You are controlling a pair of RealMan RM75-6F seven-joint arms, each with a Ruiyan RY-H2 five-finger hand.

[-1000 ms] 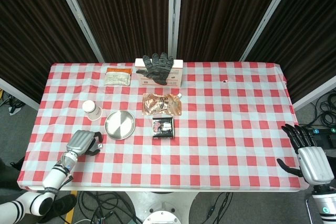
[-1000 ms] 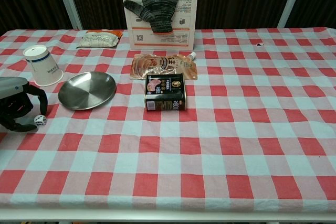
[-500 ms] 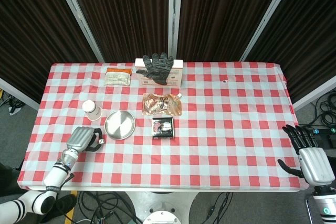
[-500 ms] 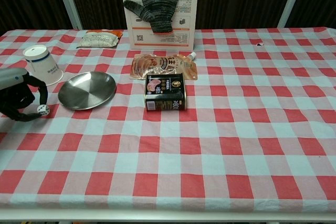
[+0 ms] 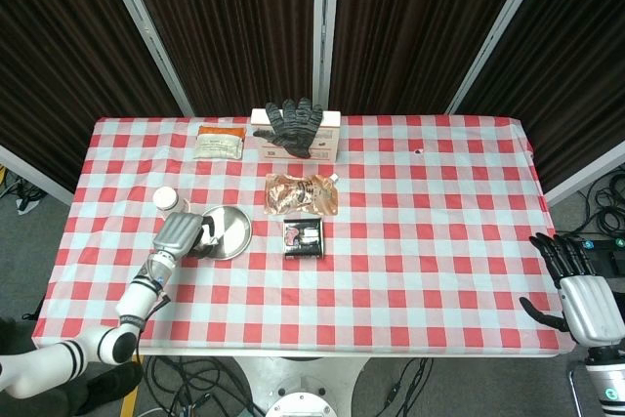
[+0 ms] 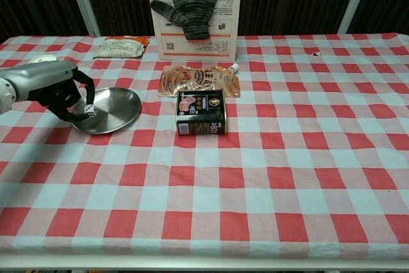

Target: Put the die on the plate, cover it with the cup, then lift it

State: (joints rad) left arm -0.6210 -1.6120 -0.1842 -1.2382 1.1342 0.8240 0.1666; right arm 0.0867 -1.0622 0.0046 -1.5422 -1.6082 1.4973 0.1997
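Observation:
My left hand (image 6: 56, 89) hangs over the left side of the round metal plate (image 6: 118, 103) and pinches the white die (image 6: 90, 110) at its fingertips, just above the plate's surface. In the head view the same left hand (image 5: 181, 231) covers the left rim of the plate (image 5: 234, 229). The white paper cup (image 5: 163, 199) stands upside down just behind that hand, mostly hidden by it in the chest view. Off the table's near right corner, my right hand (image 5: 579, 292) stays open and holds nothing.
A dark can (image 6: 201, 113) lies right of the plate, with a brown pouch (image 6: 198, 80) behind it. A box with a grey glove (image 6: 193, 4) draped on it stands at the back, and a small packet (image 6: 121, 46) lies to its left.
My left hand has lifted the die off the cloth and carried it right and away from the front edge, from beside the plate to over its left side. The right hand stayed put.

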